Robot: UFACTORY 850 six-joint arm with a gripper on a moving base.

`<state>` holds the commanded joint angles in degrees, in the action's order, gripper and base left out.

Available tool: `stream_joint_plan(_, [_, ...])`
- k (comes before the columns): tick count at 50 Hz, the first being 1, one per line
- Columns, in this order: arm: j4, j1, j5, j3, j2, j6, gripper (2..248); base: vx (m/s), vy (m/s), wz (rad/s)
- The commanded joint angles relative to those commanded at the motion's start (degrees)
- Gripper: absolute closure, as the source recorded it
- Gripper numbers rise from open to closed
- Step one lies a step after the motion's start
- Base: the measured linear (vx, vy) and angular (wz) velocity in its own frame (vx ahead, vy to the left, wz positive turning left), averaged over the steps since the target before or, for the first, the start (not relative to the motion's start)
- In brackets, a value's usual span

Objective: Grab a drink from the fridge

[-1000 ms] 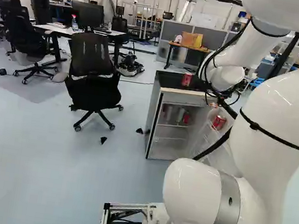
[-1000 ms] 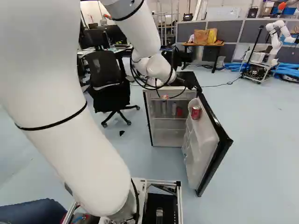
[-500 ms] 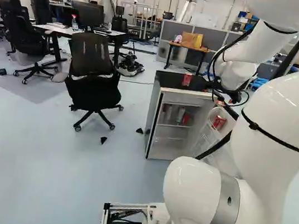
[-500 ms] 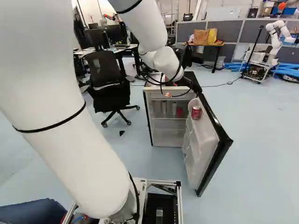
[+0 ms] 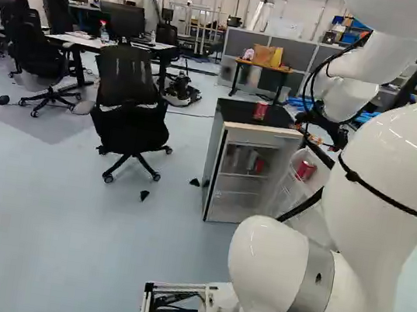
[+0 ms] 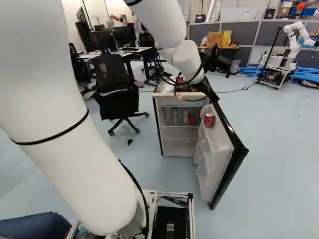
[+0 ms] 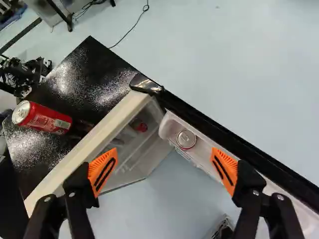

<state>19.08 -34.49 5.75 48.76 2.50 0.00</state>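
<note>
Above the open fridge, my gripper hangs over its front edge and door hinge in the right base view. In the wrist view the gripper stands open, nothing between its orange pads. Ahead of the fingers, a red can stands upright in the top shelf of the fridge door; its side shows in the right base view. Another red can is on the black fridge top, beyond one finger. Inside the fridge, a red can stands beside paler cans.
The fridge door stands swung open toward the base. Office chairs and desks are left of the fridge. Behind it are a small table with bags and grey partitions. Another robot stands at the far right.
My arm's wrist and gripper have moved rightward in both base views, from over the fridge top toward the door's hinge side. The base, fridge and cans have not moved.
</note>
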Motion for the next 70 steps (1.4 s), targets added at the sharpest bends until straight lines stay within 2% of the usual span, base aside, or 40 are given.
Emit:
stream_joint_plan(25, [6.16, -4.91, 8.47, 2.28, 1.6, 0.0, 3, 0.0, 0.0, 0.0])
stream_joint_plan(51, [6.22, -9.08, 9.07, 6.61, 5.59, 0.0, 3, 0.0, 0.0, 0.0])
stream_joint_plan(70, [6.22, -11.65, 11.72, 10.47, 9.02, 0.0, 3, 0.0, 0.0, 0.0])
